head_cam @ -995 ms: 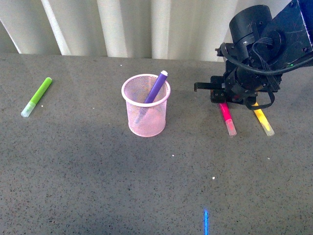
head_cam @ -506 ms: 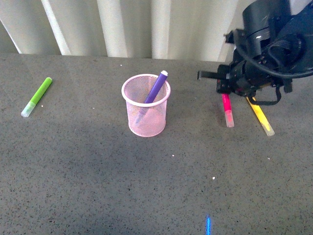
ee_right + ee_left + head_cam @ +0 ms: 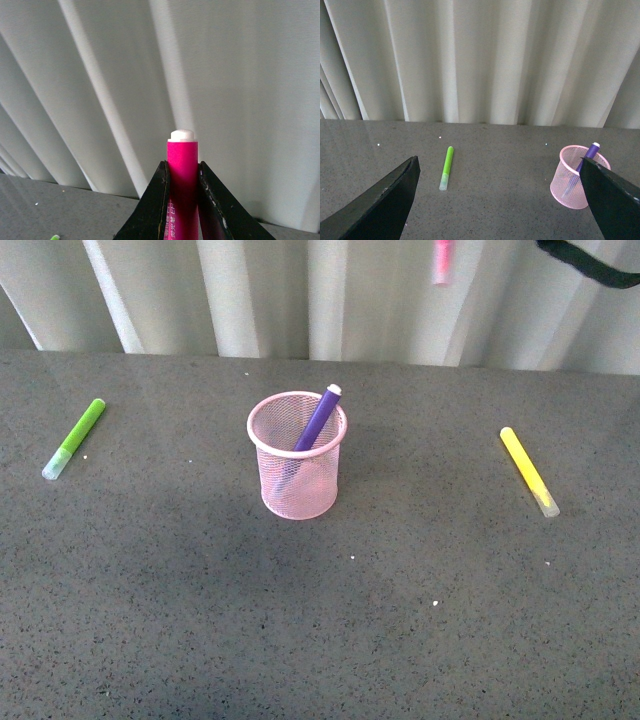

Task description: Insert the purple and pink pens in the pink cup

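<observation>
Right gripper (image 3: pixel 182 167) clamped tight on pink pen (image 3: pixel 182 150), its long axis vertical. Front view cuts the pen off at the top edge, high at 1 o'clock from pink cup (image 3: pixel 297 480). Purple pen (image 3: pixel 318 420) stands inside the cup, leaning toward 1 o'clock. Left gripper (image 3: pixel 498 160) gapes, empty.

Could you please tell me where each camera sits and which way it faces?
Front view: on the robot's body, facing across the table at the pink cup holding the purple pen; only a black cable shows.
Left wrist view: over the table, facing the curtain; open left pincer frames it.
Right wrist view: raised, facing the curtain; right pincer shut on the pink pen.
Shared: front and left wrist both show pink cup, purple pen, green marker.
</observation>
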You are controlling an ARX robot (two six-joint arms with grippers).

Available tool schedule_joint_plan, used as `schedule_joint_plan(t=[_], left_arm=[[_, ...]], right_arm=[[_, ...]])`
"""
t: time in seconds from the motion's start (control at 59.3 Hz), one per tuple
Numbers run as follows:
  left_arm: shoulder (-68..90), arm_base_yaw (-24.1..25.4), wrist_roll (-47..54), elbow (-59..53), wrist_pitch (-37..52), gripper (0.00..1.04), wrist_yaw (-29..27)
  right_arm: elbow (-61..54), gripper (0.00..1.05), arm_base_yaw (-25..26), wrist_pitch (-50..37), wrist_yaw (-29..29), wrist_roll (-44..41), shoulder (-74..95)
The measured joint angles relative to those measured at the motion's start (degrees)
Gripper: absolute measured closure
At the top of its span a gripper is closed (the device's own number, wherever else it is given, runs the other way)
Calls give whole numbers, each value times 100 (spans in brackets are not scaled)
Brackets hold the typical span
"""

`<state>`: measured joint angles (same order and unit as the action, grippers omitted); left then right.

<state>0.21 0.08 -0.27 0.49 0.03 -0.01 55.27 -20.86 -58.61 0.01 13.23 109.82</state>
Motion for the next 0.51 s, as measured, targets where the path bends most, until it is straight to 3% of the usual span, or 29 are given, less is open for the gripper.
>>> schedule_joint_plan(t=[0.304,0.506], left_arm=[[0,0,0,0,0,7,0],[0,0,0,0,0,7,0]], right_arm=[[883,94,-1032,-286,704,-149,1287],[1456,94,-1292,-339,951,-151,1923]])
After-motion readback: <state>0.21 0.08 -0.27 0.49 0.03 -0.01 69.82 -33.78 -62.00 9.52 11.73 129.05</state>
